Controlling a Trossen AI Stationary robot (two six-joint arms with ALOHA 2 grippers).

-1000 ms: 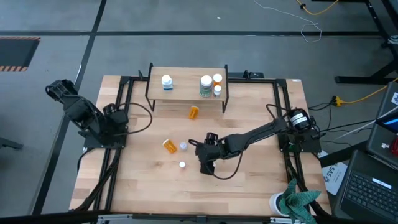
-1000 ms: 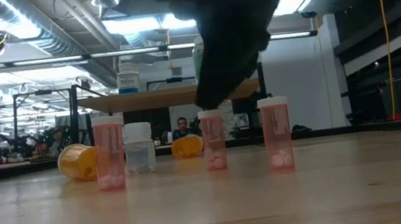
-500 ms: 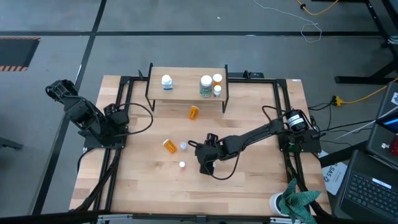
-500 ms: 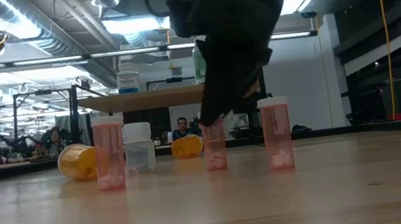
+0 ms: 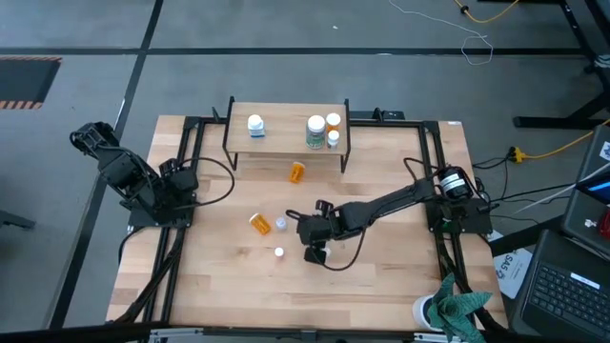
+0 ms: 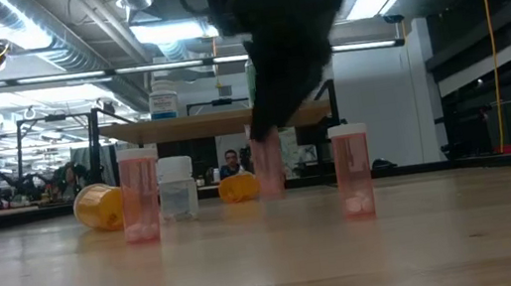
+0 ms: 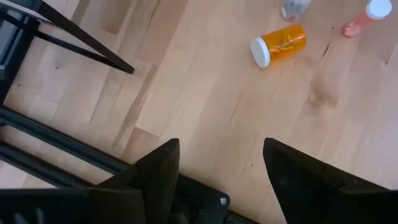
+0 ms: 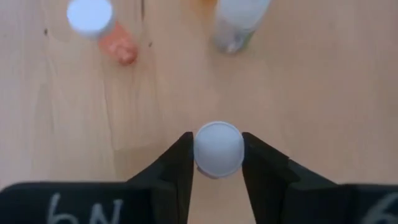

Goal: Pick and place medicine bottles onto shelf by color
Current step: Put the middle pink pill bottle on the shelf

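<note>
My right gripper (image 5: 313,250) is at the table's middle, shut on a pinkish bottle (image 6: 268,166) with a white cap. Another pinkish bottle (image 5: 278,252), a clear one (image 5: 280,224) and one more pinkish bottle (image 6: 352,169) stand on their bases. An orange bottle (image 5: 259,223) lies on its side, and a second (image 5: 298,171) lies near the shelf. The shelf (image 5: 286,143) carries a white bottle (image 5: 255,124), a green one (image 5: 315,131) and two small ones (image 5: 333,121). My left gripper (image 7: 221,168) waits open at the table's left. My right gripper pinches the bottle's white cap (image 8: 217,149) between its two fingers (image 8: 177,162), one on each side. The fingers come from above, pointing down. The bottle hangs upright below them, its base (image 6: 272,193) a little clear of the table.
A white cup with a teal cloth (image 5: 453,310) stands at the table's near right corner. Black frame rails (image 5: 176,238) run along both sides. Bare wood lies near the table's front edge (image 5: 286,295). A laptop (image 5: 572,286) sits beyond the right edge.
My right gripper has come down over the upright pinkish bottle, shut on its cap and raised it a little off the table. It has also shifted slightly toward the table's left edge. The other bottles have stayed put.
</note>
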